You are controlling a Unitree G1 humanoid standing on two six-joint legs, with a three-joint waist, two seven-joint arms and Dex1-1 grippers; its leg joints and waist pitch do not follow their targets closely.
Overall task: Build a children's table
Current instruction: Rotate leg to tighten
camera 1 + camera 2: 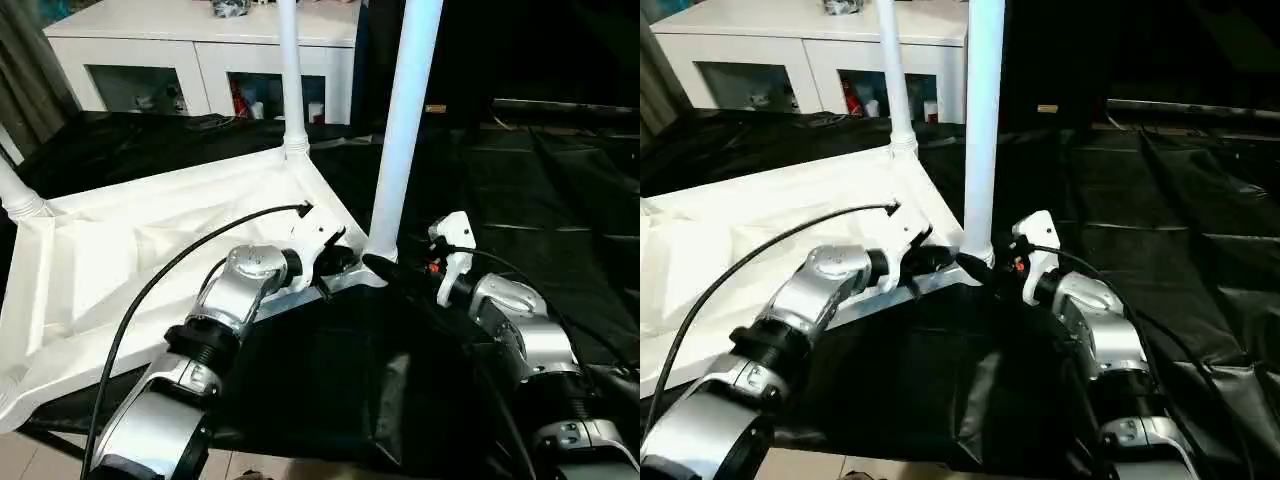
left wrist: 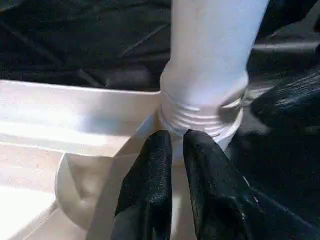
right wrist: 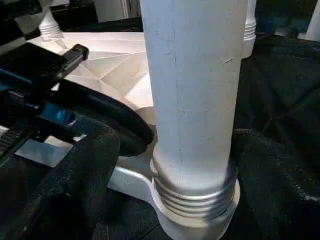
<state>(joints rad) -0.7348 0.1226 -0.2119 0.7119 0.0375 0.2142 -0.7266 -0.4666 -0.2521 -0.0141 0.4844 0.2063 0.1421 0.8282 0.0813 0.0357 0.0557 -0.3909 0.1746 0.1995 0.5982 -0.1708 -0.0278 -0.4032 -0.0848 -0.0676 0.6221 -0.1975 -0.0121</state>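
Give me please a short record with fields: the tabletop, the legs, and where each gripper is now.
tabletop: white tabletop, underside up, on the black-draped table
legs: near leg upright in its corner socket; far leg upright
left gripper: jaws nearly shut, tips at the near leg's threaded base
right gripper: jaws open, one on each side of the near leg

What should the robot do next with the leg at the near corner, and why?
Probably close the right gripper on the near leg and turn it further in. Its fingers stand either side of the leg, apart, and thread rings still show above the tabletop socket.
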